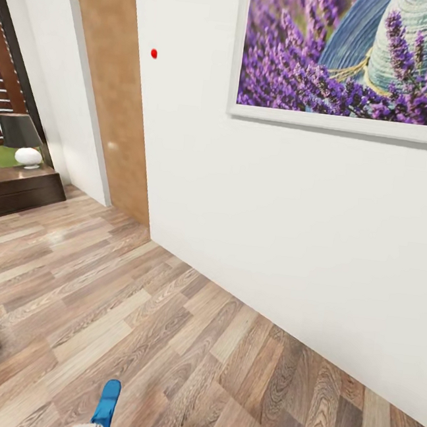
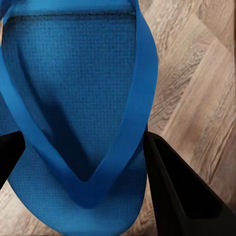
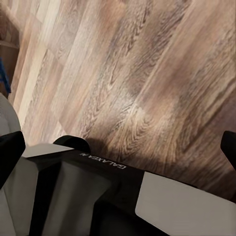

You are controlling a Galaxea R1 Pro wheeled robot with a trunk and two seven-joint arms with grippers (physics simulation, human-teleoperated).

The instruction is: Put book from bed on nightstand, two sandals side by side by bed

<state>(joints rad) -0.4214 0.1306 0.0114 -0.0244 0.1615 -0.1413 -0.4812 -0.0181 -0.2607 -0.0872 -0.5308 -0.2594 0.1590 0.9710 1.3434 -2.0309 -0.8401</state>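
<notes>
Your left pincer point(image 2: 81, 147) was clamped on 1 blue sandal point(image 2: 73, 98), held above the wooden floor point(image 1: 179, 342) near a white wall point(image 1: 273, 214). Your right pincer point(image 3: 118, 145) had its fingers spread apart, holding nothing.

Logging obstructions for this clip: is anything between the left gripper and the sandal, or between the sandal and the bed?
Nothing separates them: the blue sandal sits between the left gripper's fingers, above the wood floor. The route to the bed cannot be judged from these views; the floor ahead shows no obstacle up to the white wall.
</notes>
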